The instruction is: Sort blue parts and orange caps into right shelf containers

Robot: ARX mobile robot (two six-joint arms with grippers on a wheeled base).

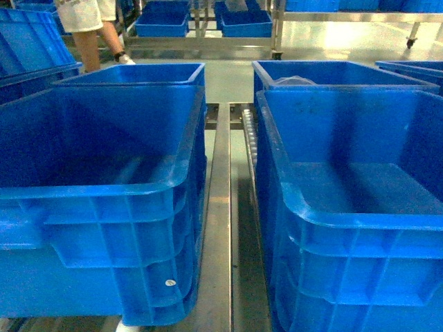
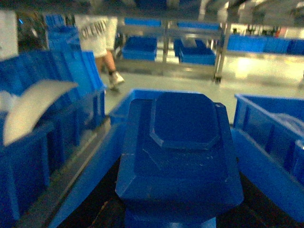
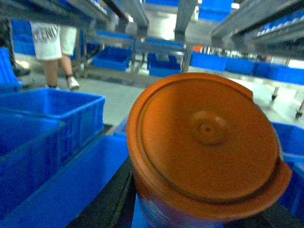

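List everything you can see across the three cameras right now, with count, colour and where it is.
Crates, near: two, blue, side by side up front in the head view, left crate and right crate, both insides look bare.
Crates, behind: two, blue, left one; right one holds something pale.
Metal rail: one, silver, between the crate rows.
Far shelf crates: several, blue, on a metal rack.
Person: one, white shorts, walking at the far left.
Blue part: one, dark blue, octagon-topped block filling the left wrist view.
Orange cap: one, orange, round lidded piece filling the right wrist view.
End effectors: neither can be seen clearly, so open or shut cannot be told.
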